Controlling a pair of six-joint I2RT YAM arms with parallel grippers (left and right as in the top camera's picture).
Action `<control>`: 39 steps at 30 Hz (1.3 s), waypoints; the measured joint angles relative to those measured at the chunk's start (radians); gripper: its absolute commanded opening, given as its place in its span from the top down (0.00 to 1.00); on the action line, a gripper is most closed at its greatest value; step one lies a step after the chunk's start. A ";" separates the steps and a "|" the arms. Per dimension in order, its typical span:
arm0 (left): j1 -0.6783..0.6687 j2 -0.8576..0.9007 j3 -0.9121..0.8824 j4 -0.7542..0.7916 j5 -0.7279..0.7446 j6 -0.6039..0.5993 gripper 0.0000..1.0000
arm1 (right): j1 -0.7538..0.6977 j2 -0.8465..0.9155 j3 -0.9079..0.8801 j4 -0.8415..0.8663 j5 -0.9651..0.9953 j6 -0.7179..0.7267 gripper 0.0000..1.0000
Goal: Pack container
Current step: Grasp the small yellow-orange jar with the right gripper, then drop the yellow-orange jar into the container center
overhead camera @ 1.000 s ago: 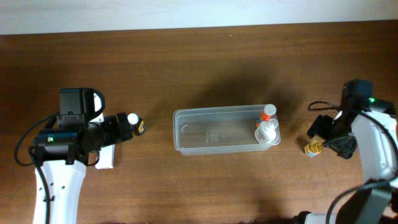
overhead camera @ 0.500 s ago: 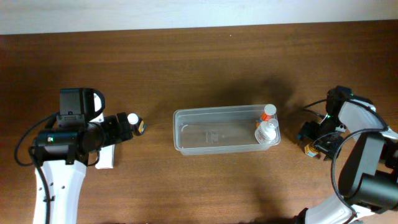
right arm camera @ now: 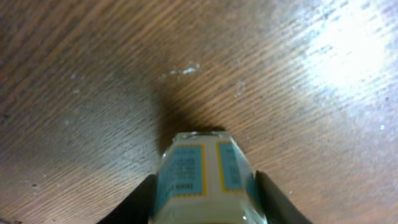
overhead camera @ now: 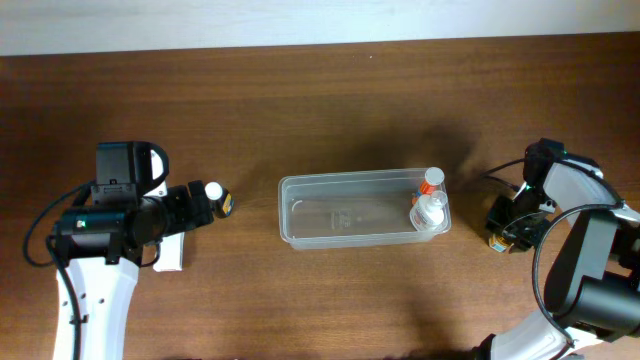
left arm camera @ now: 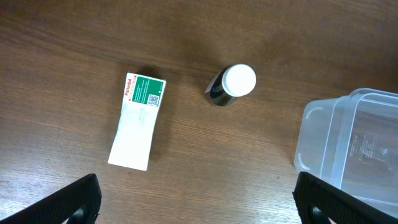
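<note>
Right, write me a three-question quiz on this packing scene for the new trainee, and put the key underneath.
1. True or false: the container is empty.
2. Pick one. The left gripper is: A) open, holding nothing; B) shut on a bottle; C) inside the container.
3. Short answer: what sits between the fingers of the right gripper?

Key
1. False. A white-capped orange bottle and a clear bottle stand at the end nearer the right arm.
2. A.
3. A labelled jar, standing on the table.
</note>
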 measured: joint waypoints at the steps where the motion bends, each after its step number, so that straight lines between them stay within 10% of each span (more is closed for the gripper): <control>1: 0.000 0.000 0.000 0.000 0.000 0.000 0.00 | 0.000 0.000 0.000 0.000 0.000 0.000 0.66; 20: 0.000 0.000 0.000 0.000 0.000 0.000 0.01 | 0.053 -0.142 0.171 -0.251 -0.024 -0.063 0.77; 30: 0.000 0.000 0.000 -0.001 0.000 0.000 0.01 | 0.402 -0.539 0.337 -0.293 -0.027 -0.083 0.76; 39: 0.000 0.000 0.000 -0.001 0.000 0.000 0.01 | 0.644 -0.441 0.329 -0.235 -0.029 -0.082 0.76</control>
